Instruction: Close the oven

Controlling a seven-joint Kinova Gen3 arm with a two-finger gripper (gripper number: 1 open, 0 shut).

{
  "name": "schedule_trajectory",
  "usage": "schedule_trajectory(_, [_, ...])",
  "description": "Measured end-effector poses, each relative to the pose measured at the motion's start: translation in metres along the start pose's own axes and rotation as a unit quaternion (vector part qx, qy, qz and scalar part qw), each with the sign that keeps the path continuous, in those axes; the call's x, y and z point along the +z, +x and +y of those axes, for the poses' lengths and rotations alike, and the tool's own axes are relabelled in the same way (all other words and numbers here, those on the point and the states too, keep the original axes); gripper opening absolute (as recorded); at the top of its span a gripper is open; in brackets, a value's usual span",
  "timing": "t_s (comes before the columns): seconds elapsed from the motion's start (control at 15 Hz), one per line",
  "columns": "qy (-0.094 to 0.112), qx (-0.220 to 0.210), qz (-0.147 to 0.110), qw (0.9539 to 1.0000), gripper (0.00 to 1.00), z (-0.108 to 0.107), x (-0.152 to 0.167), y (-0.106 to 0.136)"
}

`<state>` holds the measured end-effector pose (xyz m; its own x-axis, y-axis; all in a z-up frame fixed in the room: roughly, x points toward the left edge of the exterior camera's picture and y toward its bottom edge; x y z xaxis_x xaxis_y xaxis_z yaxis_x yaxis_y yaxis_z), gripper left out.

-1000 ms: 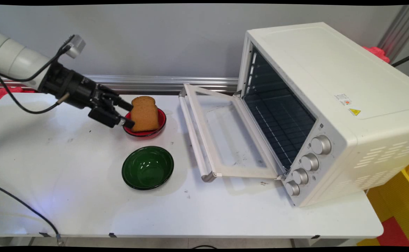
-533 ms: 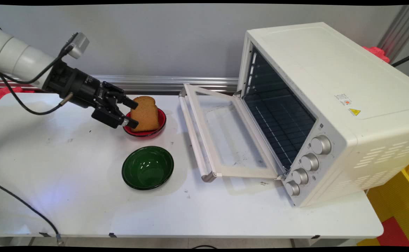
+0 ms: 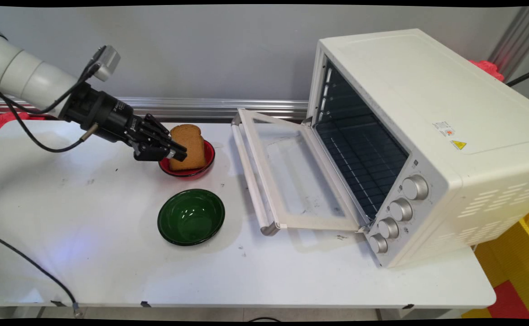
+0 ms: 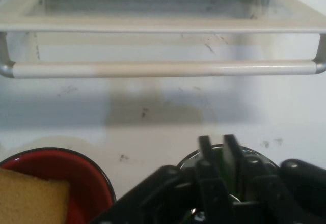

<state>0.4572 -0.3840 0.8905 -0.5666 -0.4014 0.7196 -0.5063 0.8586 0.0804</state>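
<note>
My black gripper (image 3: 180, 153) is shut, its two fingers pressed together with nothing between them. It hovers at the left side of a brown slice of bread (image 3: 191, 144) that stands upright in a small red bowl (image 3: 209, 159). In the hand view the gripper (image 4: 219, 143) points toward the oven door, while the bread (image 4: 30, 198) and red bowl (image 4: 84, 170) lie off to the lower left, outside the fingers. A green bowl's rim (image 4: 253, 154) shows just behind the fingertips.
An empty green bowl (image 3: 191, 217) sits on the white table (image 3: 88, 203) in front of the red one. A white toaster oven (image 3: 427, 113) stands at the right, its glass door (image 3: 291, 176) folded down, with the handle (image 4: 163, 70) facing me.
The gripper's fingers, spread apart beside the bread in both earlier frames, have closed together. The hand has shifted slightly right toward the bread. The bread and bowls have not moved.
</note>
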Motion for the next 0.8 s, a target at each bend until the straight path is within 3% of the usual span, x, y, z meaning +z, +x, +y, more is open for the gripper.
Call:
schedule_trajectory(0.4, [-0.001,-0.004,-0.006,1.0,0.0,-0.003,0.014,-0.001])
schedule_trajectory(0.8, [0.003,-0.008,-0.006,0.9999,0.0,-0.01,0.062,0.0])
